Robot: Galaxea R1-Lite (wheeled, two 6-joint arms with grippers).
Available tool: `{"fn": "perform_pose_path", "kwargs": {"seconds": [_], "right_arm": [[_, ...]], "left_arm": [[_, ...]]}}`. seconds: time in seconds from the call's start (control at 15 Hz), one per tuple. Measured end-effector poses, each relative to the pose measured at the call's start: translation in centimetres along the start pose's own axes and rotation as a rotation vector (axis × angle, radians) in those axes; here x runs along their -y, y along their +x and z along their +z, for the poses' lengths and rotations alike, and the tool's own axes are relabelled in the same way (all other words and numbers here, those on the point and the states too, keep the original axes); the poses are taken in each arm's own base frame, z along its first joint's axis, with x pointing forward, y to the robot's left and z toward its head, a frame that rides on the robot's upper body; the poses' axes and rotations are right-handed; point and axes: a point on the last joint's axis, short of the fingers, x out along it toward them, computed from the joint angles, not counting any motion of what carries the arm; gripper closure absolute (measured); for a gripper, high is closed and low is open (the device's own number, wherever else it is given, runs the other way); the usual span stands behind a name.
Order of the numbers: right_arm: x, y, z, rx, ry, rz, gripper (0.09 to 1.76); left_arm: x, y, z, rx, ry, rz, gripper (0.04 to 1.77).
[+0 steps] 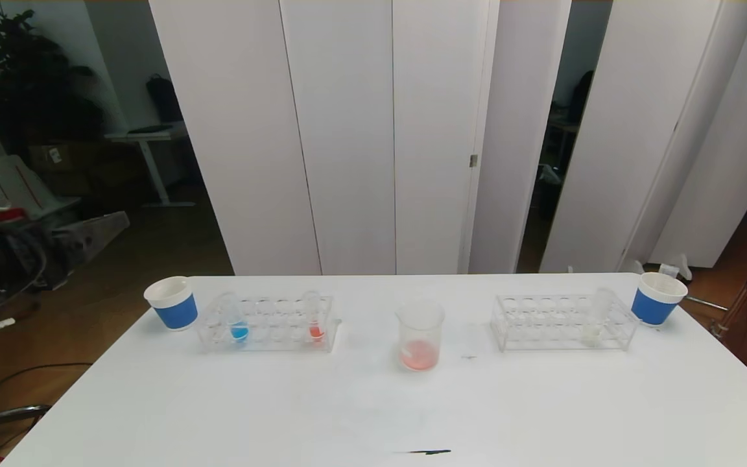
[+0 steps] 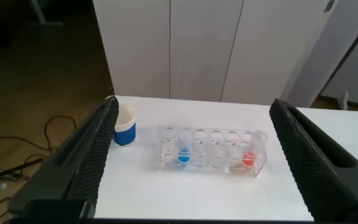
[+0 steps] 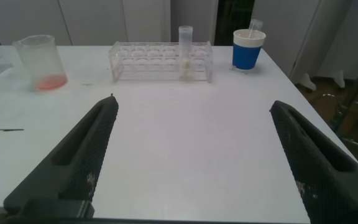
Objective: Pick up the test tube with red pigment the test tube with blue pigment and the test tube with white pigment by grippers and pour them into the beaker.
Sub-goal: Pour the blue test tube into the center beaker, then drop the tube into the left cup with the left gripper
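The beaker [image 1: 420, 337] stands mid-table with some pinkish-red liquid in it; it also shows in the right wrist view [image 3: 39, 62]. The left rack [image 1: 266, 322] holds the test tube with blue pigment [image 1: 237, 321] and a tube with red liquid [image 1: 314, 318]. The right rack [image 1: 561, 321] holds the test tube with white pigment [image 1: 597, 318]. My left gripper [image 2: 194, 102] is open and empty, held back from the left rack [image 2: 213, 149], facing the blue tube [image 2: 183, 149] and red tube [image 2: 252, 152]. My right gripper [image 3: 194, 102] is open and empty, held back from the white tube [image 3: 185, 53]. Only my left gripper shows in the head view.
A blue-and-white paper cup [image 1: 171, 303] stands left of the left rack, another [image 1: 657, 298] right of the right rack. A short black mark [image 1: 428, 451] lies near the table's front edge. White partition panels stand behind the table.
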Motion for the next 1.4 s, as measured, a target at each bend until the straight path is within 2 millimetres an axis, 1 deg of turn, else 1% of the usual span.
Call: {"fn": "perform_pose_path", "kwargs": {"seconds": [0.2,0.4,0.67,0.8,1.13,1.4], "right_arm": [[0.0,0.0,0.0,0.000,0.000,0.000,0.10],[0.0,0.0,0.0,0.000,0.000,0.000,0.10],[0.0,0.0,0.0,0.000,0.000,0.000,0.10],[0.0,0.0,0.0,0.000,0.000,0.000,0.10],[0.0,0.0,0.0,0.000,0.000,0.000,0.10],[0.0,0.0,0.0,0.000,0.000,0.000,0.10]], "left_arm": [[0.1,3.3,-2.8,-0.119,-0.014,0.008,0.07],[0.3,6.0,-5.8,-0.154,-0.011,0.005,0.07],[0.4,8.4,-11.0,-0.257,-0.034,0.001,0.07],[0.6,9.2,-12.9,-0.278,-0.054,-0.003,0.07],[0.9,11.3,-16.5,-0.296,-0.126,0.002,0.07],[1.3,13.4,-18.3,-0.267,-0.150,-0.005,0.07]]}}
